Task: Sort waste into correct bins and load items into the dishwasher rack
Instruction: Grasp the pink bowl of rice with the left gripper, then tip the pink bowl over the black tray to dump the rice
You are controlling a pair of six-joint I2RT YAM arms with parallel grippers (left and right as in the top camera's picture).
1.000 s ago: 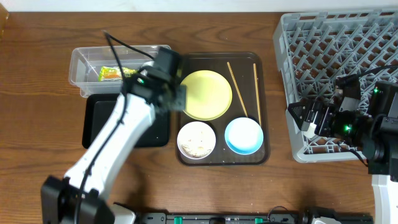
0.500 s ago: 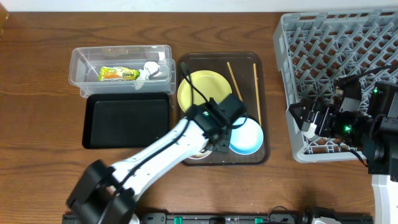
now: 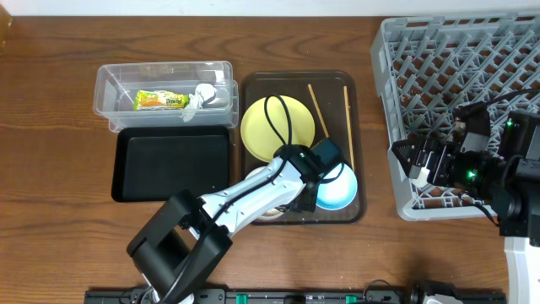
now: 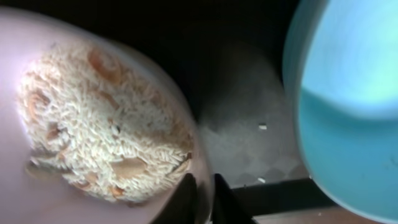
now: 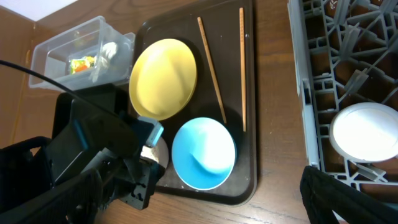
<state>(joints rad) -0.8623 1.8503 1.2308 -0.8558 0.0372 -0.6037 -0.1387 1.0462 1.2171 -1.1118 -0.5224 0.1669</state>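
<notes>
I find the overhead view bright and evenly lit from above. Shadows on the brown wooden table (image 3: 51,101) are soft and short, and focus holds edge to edge. The left wrist view is poor, shot too close, with everything soft. The small white bowl (image 4: 15,180) and its rice-like grains (image 4: 93,124) read washed out with a pink cast. The small light blue bowl (image 4: 348,112) is a glaring blur, and the dark brown serving tray (image 4: 236,37) sinks to near black. The right wrist view is clear but tilted. Its lower corners are underexposed, and a white glare patch sits inside the blue bowl.
</notes>
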